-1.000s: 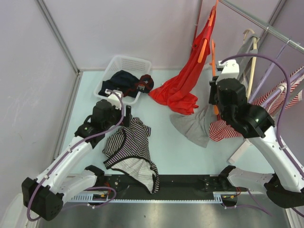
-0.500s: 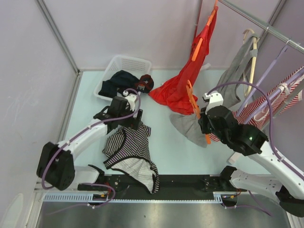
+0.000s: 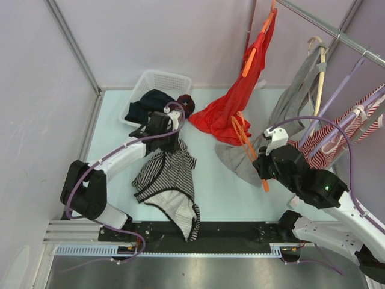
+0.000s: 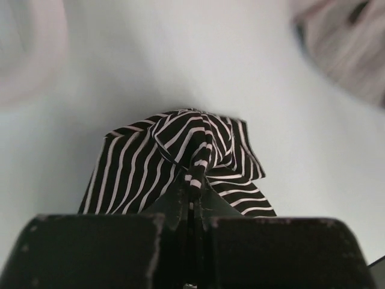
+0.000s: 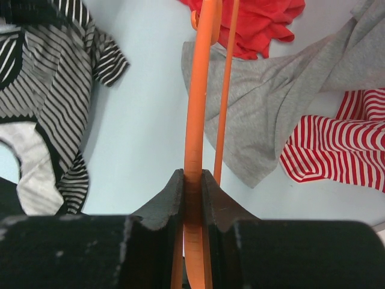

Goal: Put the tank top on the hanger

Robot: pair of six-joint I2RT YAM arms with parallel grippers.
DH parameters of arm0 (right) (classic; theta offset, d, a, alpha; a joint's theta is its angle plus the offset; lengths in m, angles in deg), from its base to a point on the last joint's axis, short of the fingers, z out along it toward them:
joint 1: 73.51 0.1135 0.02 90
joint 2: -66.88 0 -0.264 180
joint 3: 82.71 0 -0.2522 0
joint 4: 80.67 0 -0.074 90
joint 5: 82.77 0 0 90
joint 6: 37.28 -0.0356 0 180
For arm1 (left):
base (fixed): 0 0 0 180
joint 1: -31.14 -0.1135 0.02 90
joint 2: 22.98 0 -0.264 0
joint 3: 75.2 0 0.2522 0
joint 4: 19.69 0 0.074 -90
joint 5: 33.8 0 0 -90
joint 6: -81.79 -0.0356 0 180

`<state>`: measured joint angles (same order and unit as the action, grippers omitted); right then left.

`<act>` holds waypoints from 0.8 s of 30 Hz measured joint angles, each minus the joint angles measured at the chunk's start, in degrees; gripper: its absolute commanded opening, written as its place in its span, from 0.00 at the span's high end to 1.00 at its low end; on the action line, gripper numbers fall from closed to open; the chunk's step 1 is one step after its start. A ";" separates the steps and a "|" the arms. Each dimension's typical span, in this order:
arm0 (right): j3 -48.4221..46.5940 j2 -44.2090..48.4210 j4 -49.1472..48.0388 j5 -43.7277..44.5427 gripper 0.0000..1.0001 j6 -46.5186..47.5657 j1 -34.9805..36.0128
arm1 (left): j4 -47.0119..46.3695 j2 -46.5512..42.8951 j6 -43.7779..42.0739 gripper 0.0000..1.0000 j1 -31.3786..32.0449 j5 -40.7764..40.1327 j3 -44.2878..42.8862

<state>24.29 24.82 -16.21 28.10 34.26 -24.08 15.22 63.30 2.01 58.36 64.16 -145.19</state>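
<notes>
The tank top [image 3: 171, 180], black-and-white striped with dark edging, lies crumpled on the pale table left of centre. Its far edge is bunched up in my left gripper [image 3: 172, 146], which is shut on that fold. In the left wrist view the striped cloth [image 4: 174, 150] puckers upward from the pinched fingertips [image 4: 194, 183]. My right gripper [image 3: 263, 170] is shut on the orange hanger [image 3: 245, 139], holding it up over the table to the right of the top. In the right wrist view the hanger [image 5: 201, 90] runs straight up from the closed gripper [image 5: 192, 180], with the tank top [image 5: 54, 90] at the left.
A white basket [image 3: 159, 73] with dark clothes sits at the back left. A red garment [image 3: 237, 96] hangs from another orange hanger on the rail [image 3: 337, 30]. A grey garment [image 3: 237, 159] and a red-and-white striped garment [image 3: 337, 135] trail onto the table at right.
My left gripper reached to the top's far edge and shut on it, bunching the cloth. My right arm brought the orange hanger down from the rack toward the table's middle.
</notes>
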 measured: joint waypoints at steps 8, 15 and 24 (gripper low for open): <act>0.00 0.57 0.26 -0.52 1.00 -0.26 0.00 | -5.57 2.40 1.88 0.40 0.02 -2.40 -16.59; 0.00 1.88 0.48 -3.69 1.00 -1.01 0.00 | -7.28 8.15 2.23 0.11 0.52 -5.11 -17.07; 0.00 2.14 0.70 -6.97 1.00 -0.02 0.02 | -7.06 -20.50 3.85 0.20 4.79 -15.54 7.39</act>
<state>24.29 26.96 -15.51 21.12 34.24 -24.06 8.16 42.80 5.85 63.15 48.62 -137.80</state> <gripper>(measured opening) 0.156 0.889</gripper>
